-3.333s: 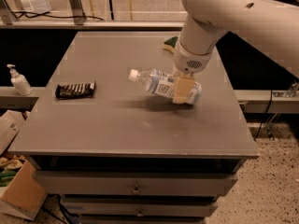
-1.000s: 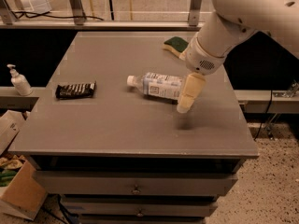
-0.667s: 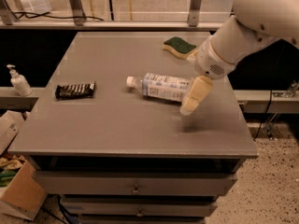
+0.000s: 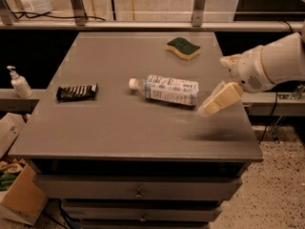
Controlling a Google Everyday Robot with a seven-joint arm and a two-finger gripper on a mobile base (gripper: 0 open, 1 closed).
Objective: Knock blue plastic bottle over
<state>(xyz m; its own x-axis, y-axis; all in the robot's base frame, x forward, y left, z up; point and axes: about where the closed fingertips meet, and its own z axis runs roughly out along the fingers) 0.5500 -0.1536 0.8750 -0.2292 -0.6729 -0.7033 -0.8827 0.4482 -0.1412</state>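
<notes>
Already toppled on the desk [image 4: 119,132], the blue plastic bottle [image 4: 169,89] should be left untouched by the parted claw [image 4: 215,86] beside it.

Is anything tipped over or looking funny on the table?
Yes. The blue plastic bottle lies on its side on the table, cap pointing left, not standing. The end effector hovers beside its bottom end. Nothing looks spilled.

Sponge [image 4: 183,48], snack bar [image 4: 76,92], pump bottle [image 4: 19,82].
</notes>
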